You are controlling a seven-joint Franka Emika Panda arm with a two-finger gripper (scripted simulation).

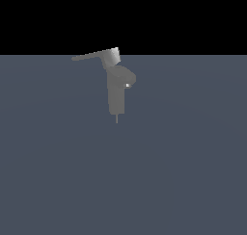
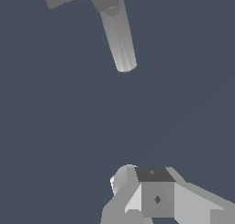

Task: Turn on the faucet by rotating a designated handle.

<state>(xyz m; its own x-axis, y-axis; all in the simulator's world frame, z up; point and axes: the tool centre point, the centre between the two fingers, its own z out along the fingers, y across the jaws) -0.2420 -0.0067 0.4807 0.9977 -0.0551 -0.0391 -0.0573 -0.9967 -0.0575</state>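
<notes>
While my pale grey blocky claw (image 2: 151,195) shows only as its housing at the edge of the wrist view, with no fingertips in sight, I cannot tell whether it is released or clenched. It appears nowhere in the exterior view, so I judge I am hanging back for a clear look before committing. My target, the small matte grey faucet (image 1: 117,92) with its upright column and short rounded spout, stands alone on the flat slate-blue floor (image 1: 58,171). On its boxy lighter cap, the thin flat grey lever handle (image 1: 89,56) juts towards the exterior view's left, free for a sideways push. In the wrist view faucet and lever lie well apart from my claw, nothing between, nothing touching
</notes>
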